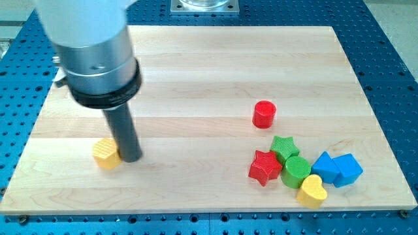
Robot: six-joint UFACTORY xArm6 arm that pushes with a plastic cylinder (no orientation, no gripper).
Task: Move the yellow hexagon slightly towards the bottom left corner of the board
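Observation:
The yellow hexagon [105, 153] lies near the board's bottom left. My tip [130, 158] rests on the board right against the hexagon's right side, touching it or nearly so. The rod rises from there to the grey arm body at the view's top left.
A red cylinder [264, 114] stands right of the middle. At the bottom right sits a cluster: red star [264, 168], green star [284, 147], green cylinder [297, 172], yellow heart [312, 190], two blue blocks [324, 166] [347, 170]. The wooden board [196, 78] lies on a blue perforated table.

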